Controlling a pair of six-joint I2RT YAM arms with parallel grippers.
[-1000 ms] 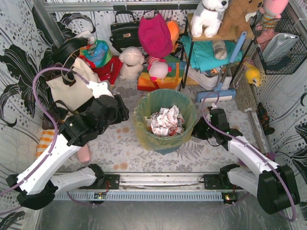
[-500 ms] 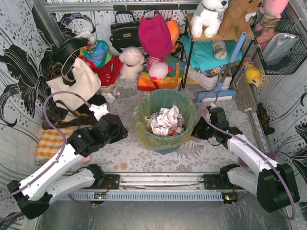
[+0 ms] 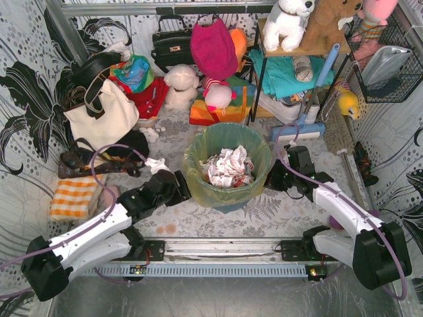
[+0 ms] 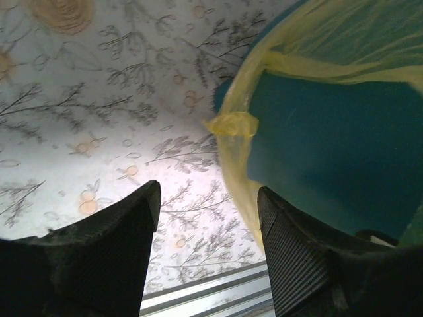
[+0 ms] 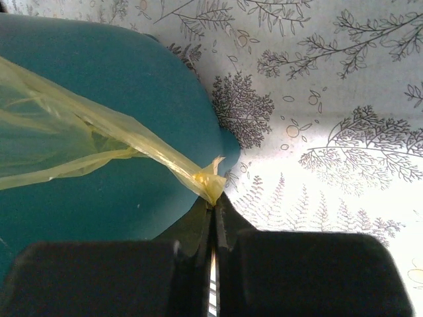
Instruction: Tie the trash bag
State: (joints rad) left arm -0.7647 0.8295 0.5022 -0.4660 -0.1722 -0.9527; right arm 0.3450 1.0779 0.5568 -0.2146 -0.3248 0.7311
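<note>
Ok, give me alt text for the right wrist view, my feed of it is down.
The right claw is shut, pinching a twisted corner of the yellow trash bag, which stretches away across the side of the teal bin. Leaf-patterned table fills the rest.

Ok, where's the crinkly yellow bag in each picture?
Top external: the thin yellow-green plastic trash bag lines the teal round plastic bin at the centre, between the two arms.
Left wrist: upper right, draped over the bin, beyond the open left fingers.
Right wrist: left side, stretched to a corner pinched in the shut right fingers.
Shared landmark: the teal bin.
</note>
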